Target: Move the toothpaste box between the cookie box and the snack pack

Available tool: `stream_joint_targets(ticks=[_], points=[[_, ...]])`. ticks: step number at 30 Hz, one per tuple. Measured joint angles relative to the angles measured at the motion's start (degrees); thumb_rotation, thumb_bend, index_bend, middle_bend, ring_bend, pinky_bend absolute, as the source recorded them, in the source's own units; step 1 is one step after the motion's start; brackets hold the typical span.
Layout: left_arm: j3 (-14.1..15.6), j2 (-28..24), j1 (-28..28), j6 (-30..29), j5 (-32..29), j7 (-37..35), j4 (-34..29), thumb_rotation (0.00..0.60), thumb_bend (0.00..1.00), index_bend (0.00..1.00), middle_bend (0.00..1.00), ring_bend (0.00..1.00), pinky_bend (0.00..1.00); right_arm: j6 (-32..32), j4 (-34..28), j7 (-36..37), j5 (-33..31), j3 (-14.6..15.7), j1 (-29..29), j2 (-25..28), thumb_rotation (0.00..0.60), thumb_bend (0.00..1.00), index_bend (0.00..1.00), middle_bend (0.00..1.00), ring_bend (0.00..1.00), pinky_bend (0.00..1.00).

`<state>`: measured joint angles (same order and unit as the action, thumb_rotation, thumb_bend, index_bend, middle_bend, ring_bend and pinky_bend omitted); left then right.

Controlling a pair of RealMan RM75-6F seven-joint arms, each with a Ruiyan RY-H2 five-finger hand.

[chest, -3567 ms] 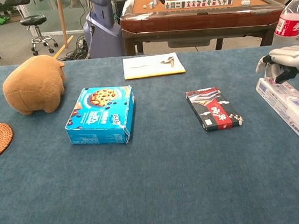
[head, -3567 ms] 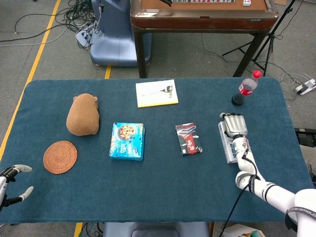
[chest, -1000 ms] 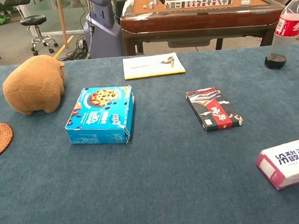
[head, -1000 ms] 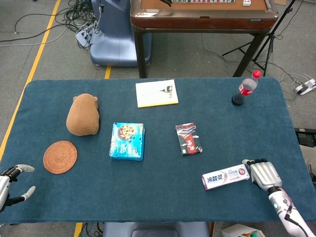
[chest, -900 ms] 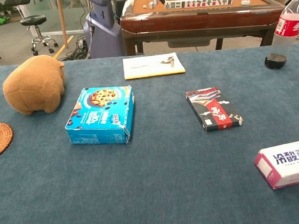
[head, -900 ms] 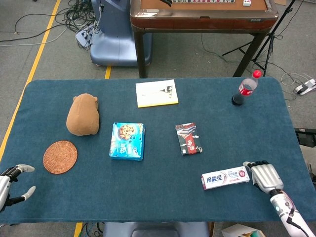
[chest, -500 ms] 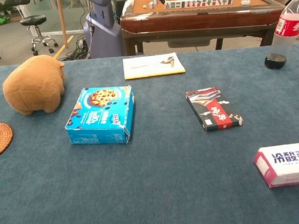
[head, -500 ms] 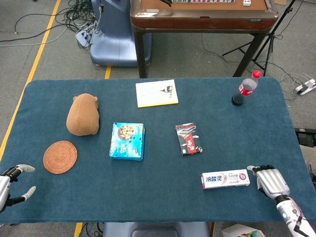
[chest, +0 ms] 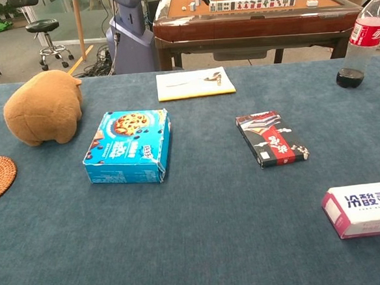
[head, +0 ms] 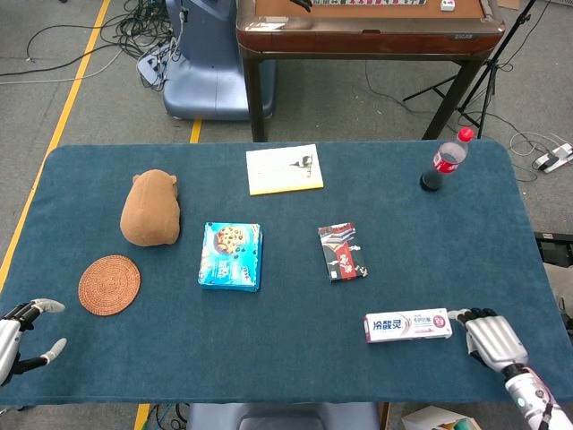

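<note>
Toothpaste box (head: 408,325) lower, right robot hand (head: 491,339) alongside.

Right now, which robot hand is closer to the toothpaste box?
The right hand. It sits right at the toothpaste box's right end, fingertips at or almost on it. The left hand is far away at the table's near-left corner, beyond the woven coaster.

Ahead of me I see a brown plush (head: 150,209), a woven coaster (head: 109,285) just in front of it, a booklet (head: 284,168) and a cola bottle (head: 445,160) at the far edge.
</note>
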<state>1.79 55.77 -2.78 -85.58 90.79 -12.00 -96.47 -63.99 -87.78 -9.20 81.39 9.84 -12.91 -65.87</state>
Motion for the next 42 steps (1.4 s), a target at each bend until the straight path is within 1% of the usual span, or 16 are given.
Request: stream_joint_targets(ticks=[5,15,27,33,42], points=[[0.01,-0.02,0.01,-0.01,0.00,-0.06,0.01,0.600,0.27,0.35,0.34,0.33,0.46,-0.21,-0.28,1.60,1.89,0.43,0.55,0.15,0.600,1.00,0.19,0.25,0.20,0.25],[0.01,-0.05,0.02,-0.09,0.05,-0.15,-0.02,0.600,0.27,0.35,0.34,0.33,0.46,-0.95,-1.10,5.11,5.32,1.07,1.38,0.80,0.600,1.00,0.19,0.25,0.20,0.25],[-0.07,-0.17,0.11,-0.19,-0.20,-0.59,0.08,0.600,0.27,0.35,0.34,0.33,0.46,1.48,-2.06,6.72,7.90,0.93,0.11,-0.61,0.600,1.00,0.18,0.25,0.20,0.25],[-0.16,-0.27,0.15,-0.26,-0.35,-0.95,0.22,0.600,0.27,0.35,0.34,0.33,0.46,2.56,-2.92,6.62,9.23,1.83,-0.24,-0.52,0.600,1.00,0.18,0.25,0.20,0.25],[-0.12,-0.24,0.16,-0.26,-0.21,-0.58,0.13,0.600,0.27,0.35,0.34,0.33,0.46,2.53,-3.10,8.93,12.56,3.52,-0.47,0.39,0.600,1.00,0.18,0.25,0.20,0.25]])
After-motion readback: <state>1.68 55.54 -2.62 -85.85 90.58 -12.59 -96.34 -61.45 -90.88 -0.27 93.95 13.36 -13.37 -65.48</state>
